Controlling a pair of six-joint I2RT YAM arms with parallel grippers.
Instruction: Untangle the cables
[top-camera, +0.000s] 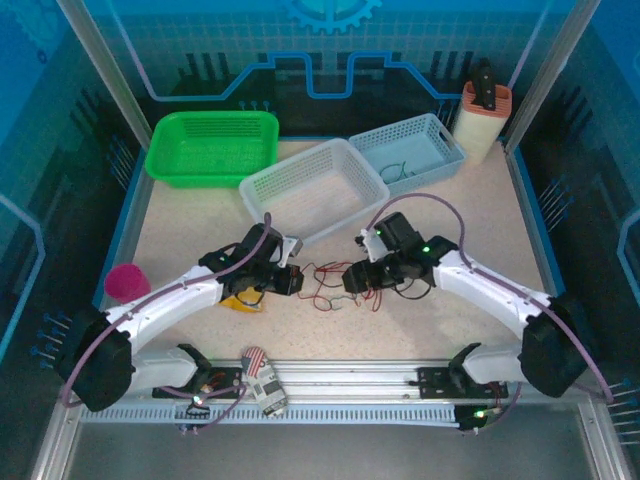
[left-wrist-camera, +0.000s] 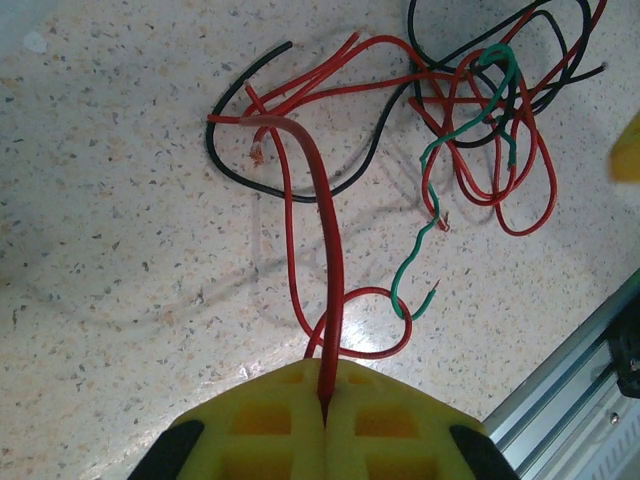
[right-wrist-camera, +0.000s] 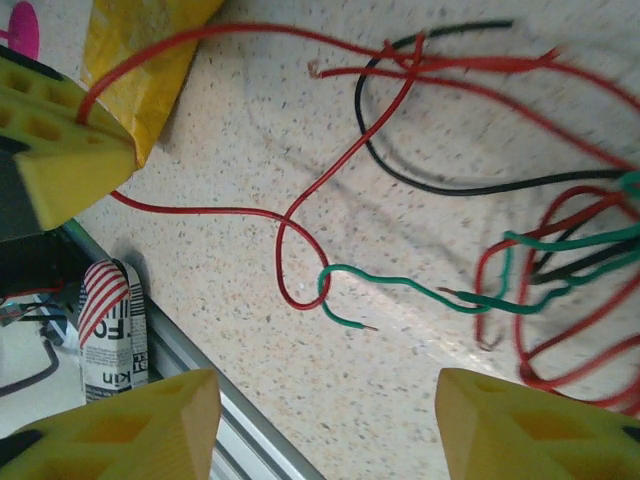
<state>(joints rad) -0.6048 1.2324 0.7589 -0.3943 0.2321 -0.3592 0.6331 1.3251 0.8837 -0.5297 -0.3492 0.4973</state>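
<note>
From above, the cables (top-camera: 328, 284) form a small loose tangle of very thin red, black and green strands. They lie on the speckled table (top-camera: 190, 225) toward its front edge, directly between the left gripper (top-camera: 289, 281) and the right gripper (top-camera: 352, 280), which face each other from either side. In the left wrist view, the red wire (left-wrist-camera: 326, 240) rises off the tabletop straight into the left gripper's yellow fingers (left-wrist-camera: 270, 415), which are pressed together and clamped on it. Just beyond them the same wire makes a small loop on the table. A wavy green wire (left-wrist-camera: 425, 235) meets that loop, though I cannot tell whether it passes through or lies beside it. A black wire (left-wrist-camera: 222, 160) curves around the red strands farther out. In the right wrist view, the right gripper's two fingers stand wide apart above the table. The green wire's bare end lies just ahead of the gap, hooked at the red loop, and the denser knot of red, green and black sits off to the right. At the upper left, the left gripper's yellow finger grips the red strand beside a yellow packet (right-wrist-camera: 150, 50).
</note>
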